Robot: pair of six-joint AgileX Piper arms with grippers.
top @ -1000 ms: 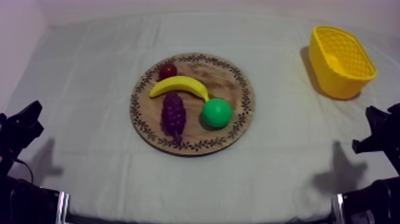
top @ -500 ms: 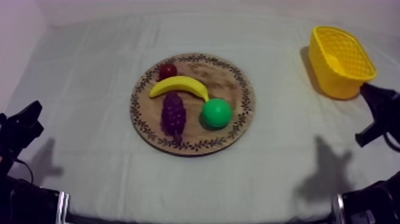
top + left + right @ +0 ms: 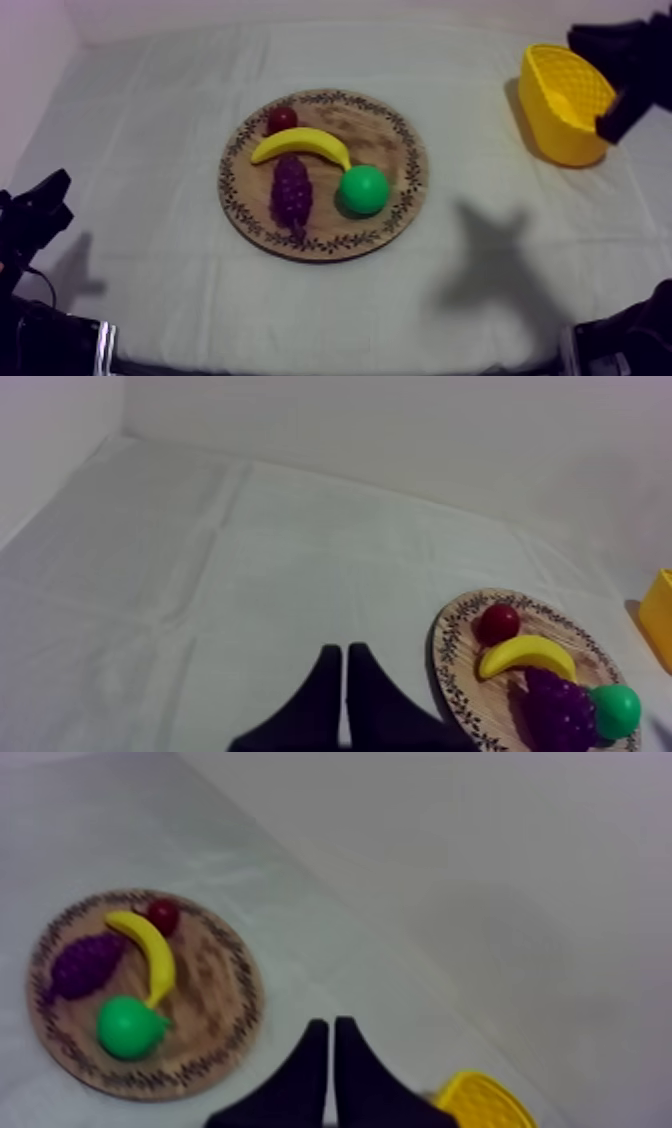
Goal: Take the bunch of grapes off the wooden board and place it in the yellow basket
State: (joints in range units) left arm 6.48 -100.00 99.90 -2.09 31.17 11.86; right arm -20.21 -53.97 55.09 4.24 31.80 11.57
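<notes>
Tabletop: one, covered by a grey-white cloth (image 3: 150,130).
Wooden board (image 3: 392,128): one, round with a patterned rim, at the middle of the tabletop.
Yellow basket (image 3: 553,128): one, at the far right corner of the tabletop, well apart from the board.
Fruit count: four pieces, all on the board, one of each kind.
Bunch of grapes (image 3: 291,193): one, purple, lying on the board's near left part, just under the banana.
Banana (image 3: 300,143): one, lying across the board between the grapes and the small red fruit.
Small red fruit (image 3: 282,119): one, at the board's far left rim.
Pear (image 3: 363,189): one, green, just to the right of the grapes.
Grippers: two.
Left gripper (image 3: 345,646): clenched on nothing, fingers together in a narrow wedge, low over bare cloth near the left edge of the tabletop, with the board off to its side.
Right gripper (image 3: 330,1020): clenched on nothing, fingers together, raised near the basket.
Right arm (image 3: 632,58): above the far right corner, at the basket's right side.
</notes>
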